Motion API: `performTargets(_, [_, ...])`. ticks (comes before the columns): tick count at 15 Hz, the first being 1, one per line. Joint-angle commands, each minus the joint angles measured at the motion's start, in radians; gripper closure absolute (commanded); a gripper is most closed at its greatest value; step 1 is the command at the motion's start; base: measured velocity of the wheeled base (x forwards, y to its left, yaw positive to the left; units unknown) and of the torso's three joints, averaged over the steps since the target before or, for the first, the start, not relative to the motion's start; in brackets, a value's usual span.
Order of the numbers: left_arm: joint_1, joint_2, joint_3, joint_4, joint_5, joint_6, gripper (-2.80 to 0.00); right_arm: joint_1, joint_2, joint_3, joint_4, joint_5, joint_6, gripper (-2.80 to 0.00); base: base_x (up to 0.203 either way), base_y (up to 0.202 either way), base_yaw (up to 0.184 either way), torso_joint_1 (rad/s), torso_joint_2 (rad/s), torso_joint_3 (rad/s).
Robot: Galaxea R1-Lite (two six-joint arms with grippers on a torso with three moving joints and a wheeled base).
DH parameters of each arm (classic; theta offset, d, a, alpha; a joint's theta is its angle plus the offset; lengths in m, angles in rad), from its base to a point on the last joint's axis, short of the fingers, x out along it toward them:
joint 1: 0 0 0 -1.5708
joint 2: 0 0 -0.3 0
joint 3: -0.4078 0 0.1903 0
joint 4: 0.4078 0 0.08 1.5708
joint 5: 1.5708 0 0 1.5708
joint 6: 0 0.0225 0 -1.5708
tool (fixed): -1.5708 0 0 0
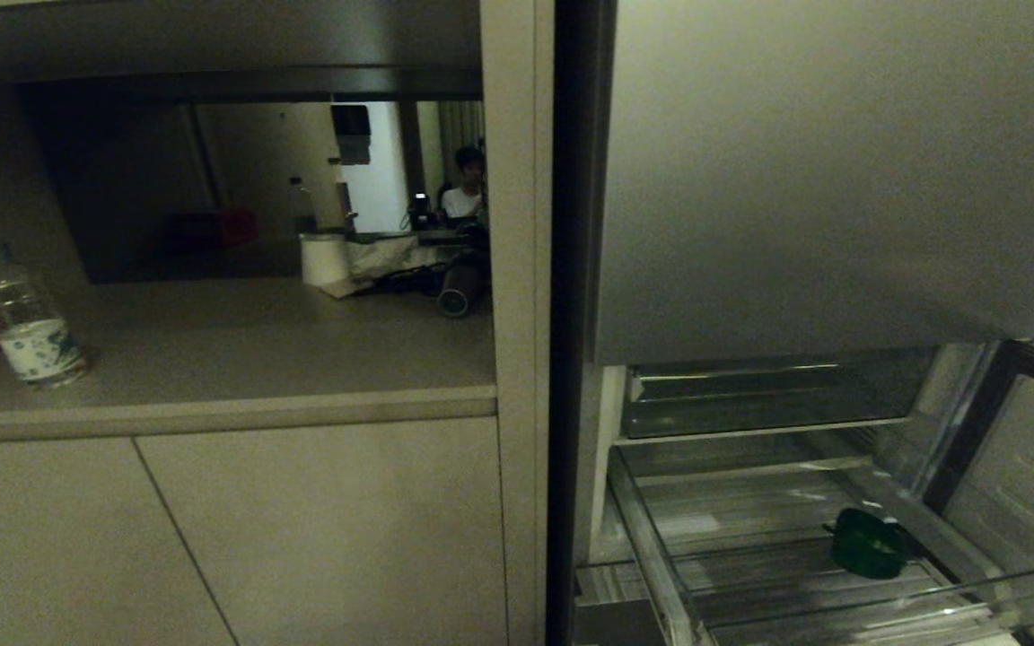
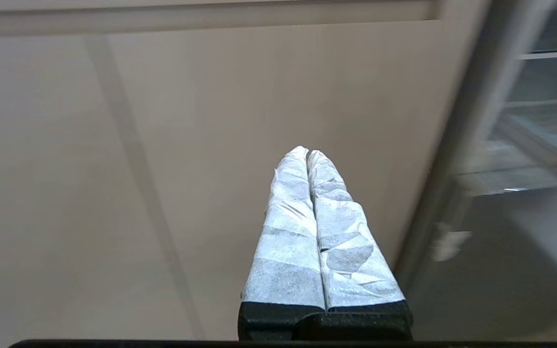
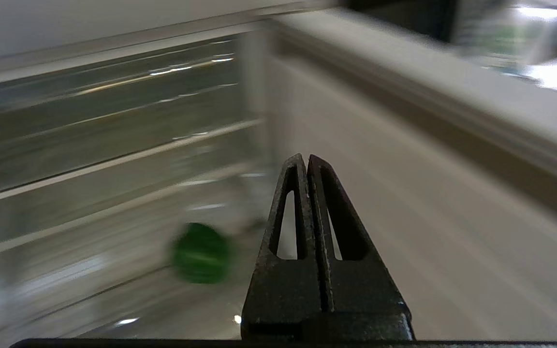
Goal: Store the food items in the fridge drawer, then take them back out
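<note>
on the far left a clear plastic water bottle with a printed label [image 1: 25, 318] stands on the matte beige laminate counter [image 1: 239, 359], with flat cabinet fronts below. the left gripper [image 2: 307, 153], its fingers wrapped in crinkled white tape, is pressed together on nothing and hangs in front of those cabinet fronts.

to the right, under the tall brushed grey metal fridge door [image 1: 840, 179], the fridge drawer with its clear plastic bin and white ribbed inner face [image 1: 1020, 484] stands pulled out. the glossy dark green rounded food item [image 1: 869, 543] lies on the bin floor near the ribbed face, touching nothing else that can be seen; no potato is visible. it looks light, firm and smooth, so probably slippery; a grip across its widest middle, from above, seems safest. the bin walls look hard, thin and slick.

the right gripper [image 3: 306, 157], bare black slotted fingers closed together and empty, hangs in front of the open fridge, away from the green item [image 3: 201, 252].
</note>
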Motion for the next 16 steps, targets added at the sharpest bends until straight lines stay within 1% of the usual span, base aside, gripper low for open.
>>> performTargets(1, [0.000, 0.000, 0.000, 0.000, 0.002, 0.000, 0.00, 0.040, 0.037, 0.019, -0.009, 0.015, -0.032, 0.00, 0.000, -0.004, 0.146, -0.002, 0.00, 0.002])
performTargets(2, [0.000, 0.000, 0.000, 0.000, 0.000, 0.000, 0.00, 0.082, 0.049, 0.030, -0.012, 0.016, -0.039, 0.00, 0.000, -0.008, 0.124, 0.005, 0.00, 0.000])
performTargets(4, [0.000, 0.000, 0.000, 0.000, 0.000, 0.000, 0.00, 0.197, 0.095, 0.039, -0.012, 0.023, -0.046, 0.00, 0.001, -0.001, 0.034, 0.003, 0.00, 0.001])
performTargets(5, [0.000, 0.000, 0.000, 0.000, 0.000, 0.000, 0.00, 0.260, 0.126, 0.022, -0.003, 0.025, -0.048, 0.00, 0.000, 0.000, 0.000, 0.000, 0.00, 0.000])
performTargets(6, [0.000, 0.000, 0.000, 0.000, 0.001, 0.000, 0.00, 0.297, 0.152, -0.001, 0.014, 0.022, -0.048, 0.00, 0.000, 0.000, 0.000, 0.000, 0.00, 0.000])
performTargets(7, [0.000, 0.000, 0.000, 0.000, 0.000, 0.000, 0.00, 0.358, 0.176, -0.038, 0.054, 0.006, -0.049, 0.00, 0.000, 0.000, 0.000, 0.000, 0.00, 0.000])
performTargets(9, [0.000, 0.000, 0.000, 0.000, 0.000, 0.000, 0.00, 0.473, 0.265, -0.193, 0.220, -0.076, -0.050, 0.00, 0.000, 0.000, 0.000, 0.000, 0.00, 0.000])
performTargets(11, [0.000, 0.000, 0.000, 0.000, 0.000, 0.000, 0.00, 0.535, 0.362, -0.363, 0.413, -0.161, -0.051, 0.00, 0.000, 0.000, 0.000, 0.000, 0.00, 0.000])
performTargets(13, [0.000, 0.000, 0.000, 0.000, 0.000, 0.000, 0.00, 0.570, 0.452, -0.491, 0.586, -0.248, -0.062, 0.00, 0.000, 0.000, 0.000, 0.000, 0.00, 0.000])
performTargets(14, [0.000, 0.000, 0.000, 0.000, 0.000, 0.000, 0.00, 0.578, 0.488, -0.529, 0.646, -0.284, -0.085, 0.00, 0.000, 0.000, 0.000, 0.000, 0.00, 0.000])
performTargets(16, [0.000, 0.000, 0.000, 0.000, 0.000, 0.000, 0.00, 0.583, 0.563, -0.563, 0.696, -0.328, -0.139, 0.00, 0.000, 0.000, 0.000, 0.000, 0.00, 0.000])
